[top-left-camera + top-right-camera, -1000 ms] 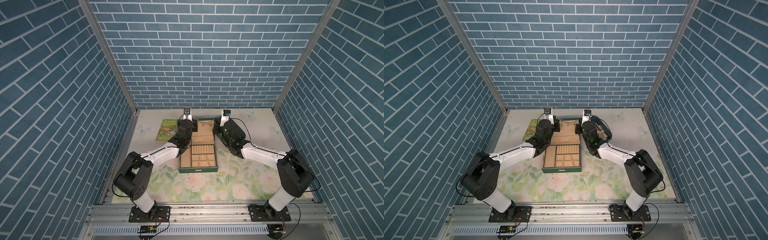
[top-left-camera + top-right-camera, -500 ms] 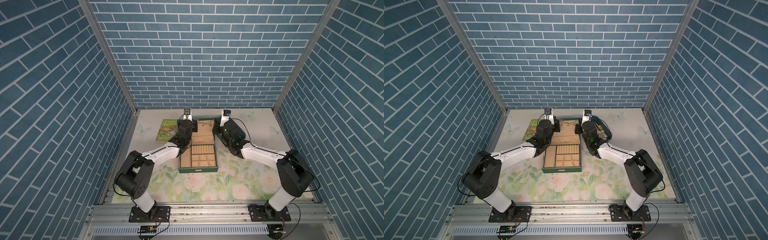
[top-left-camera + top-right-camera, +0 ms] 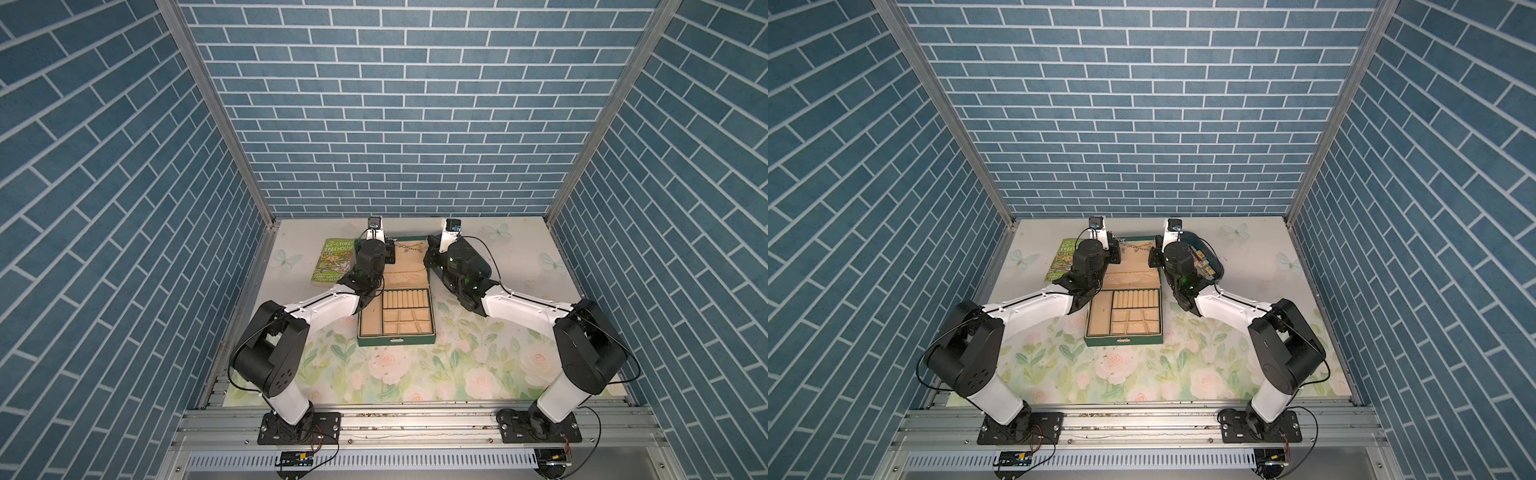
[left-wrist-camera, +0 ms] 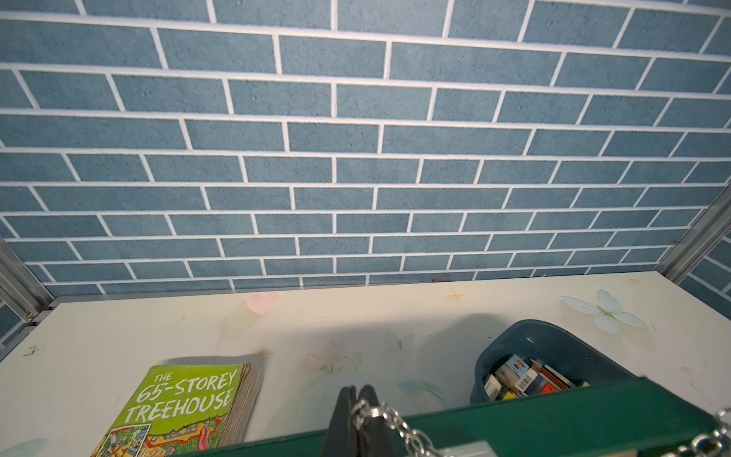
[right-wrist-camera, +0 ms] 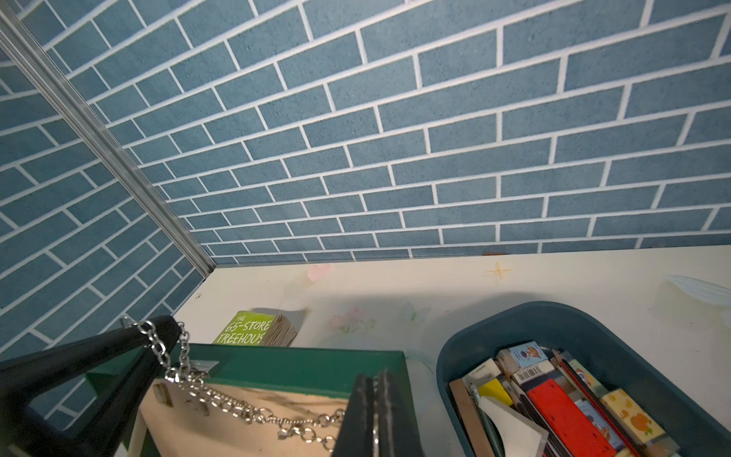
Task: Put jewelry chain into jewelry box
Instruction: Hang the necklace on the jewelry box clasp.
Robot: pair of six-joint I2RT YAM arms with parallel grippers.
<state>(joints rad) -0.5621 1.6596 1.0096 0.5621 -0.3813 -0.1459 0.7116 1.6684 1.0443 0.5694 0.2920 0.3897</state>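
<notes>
Right wrist, jewelry chain (image 5: 237, 407) over box (image 5: 296, 368) edge

Enclosure viewed from above. The back wall (image 3: 395, 124) and the two side walls (image 3: 104, 208) carry a blue-grey brick pattern with white joints. Aluminium corner posts (image 3: 219, 112) stand where back and side walls meet. The tabletop (image 3: 415, 374) is covered by a pale sheet printed with pink roses and green leaves toward the front and butterflies (image 3: 498, 230) toward the back. A slotted aluminium rail (image 3: 415, 419) runs along the front edge. Lighting is even, shadows soft
</notes>
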